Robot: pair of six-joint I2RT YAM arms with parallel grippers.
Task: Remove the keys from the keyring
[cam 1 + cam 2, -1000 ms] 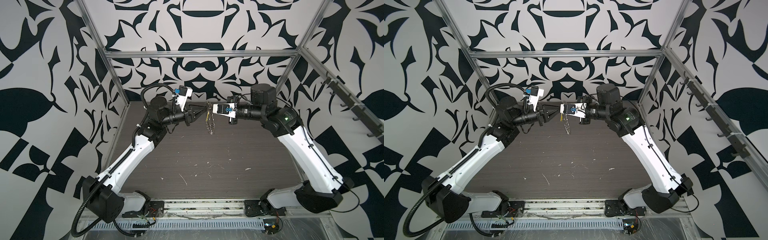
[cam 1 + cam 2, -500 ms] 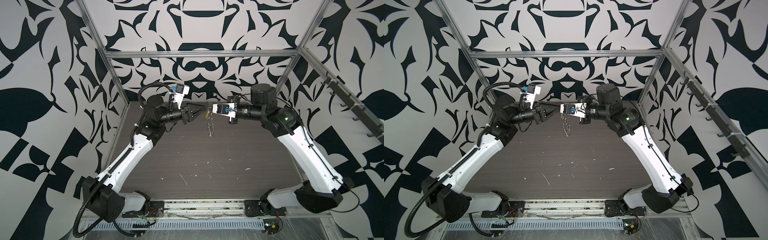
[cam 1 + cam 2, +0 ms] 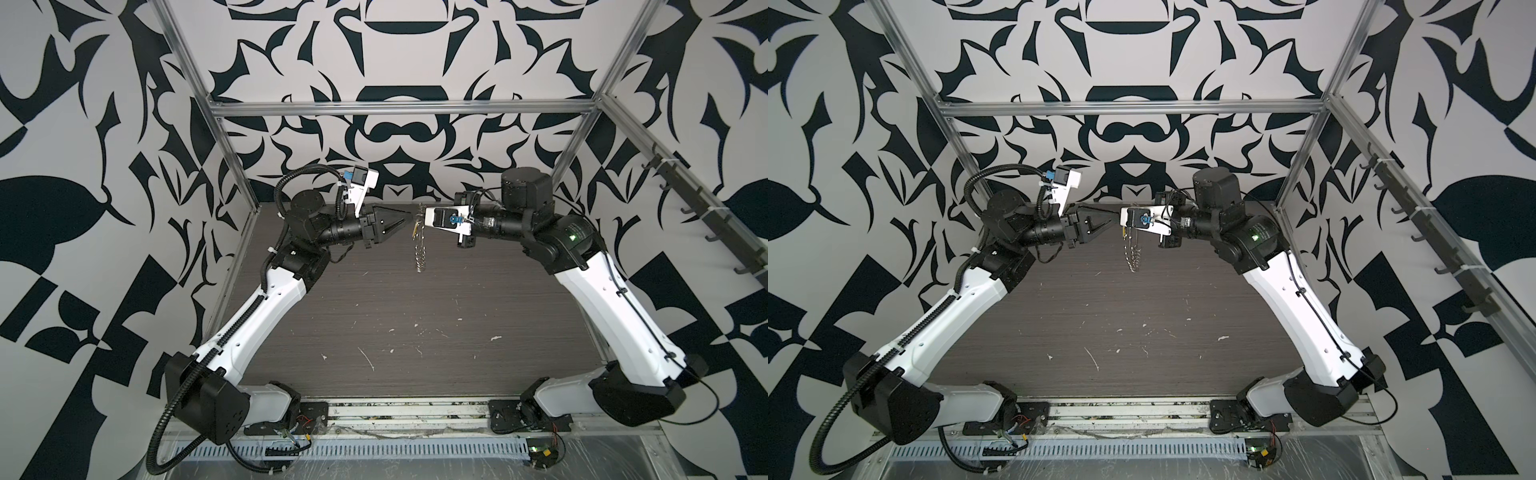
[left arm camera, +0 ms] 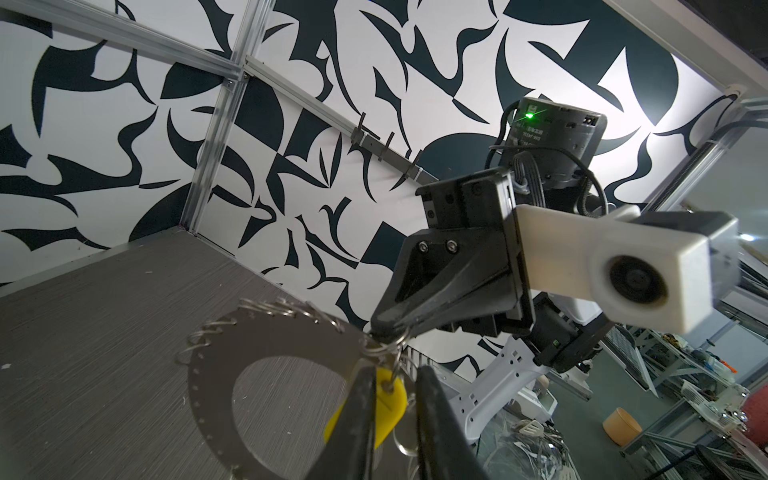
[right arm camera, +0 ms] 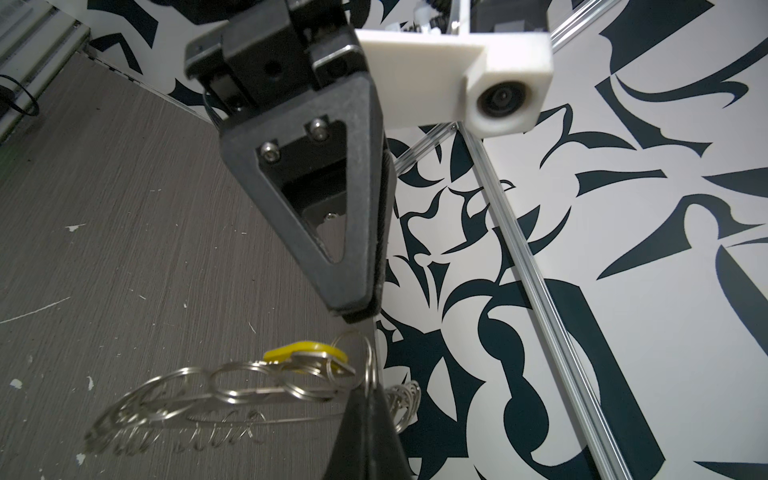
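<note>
My right pincer [image 4: 384, 328] is clenched on the rim of the keyring [image 4: 208, 374] and holds it in the air, well above the worktop [image 3: 415, 332]. In both top views the hoop hangs down edge-on between my two arms. The keys [image 4: 388, 401], here one yellow tag on a small split ring, hang from the keyring just beside that grip.

My left pincer [image 5: 353, 309] is released by a small gap and grasps nothing. In the left wrist view its fingers [image 4: 361, 415] stand on both sides of the yellow tag. The right wrist view shows the tip just short of the tag, not touching it.

I judge that the step in hand is the approach to take the tag. Nothing is removed yet, because the tag is on the hoop. The next move, I think, calls for a short advance so that the tag comes between the pads. Then I should close firmly on the plastic, not on the thin rings. The rings hang loose, so a fast push could knock the tag aside.
</note>
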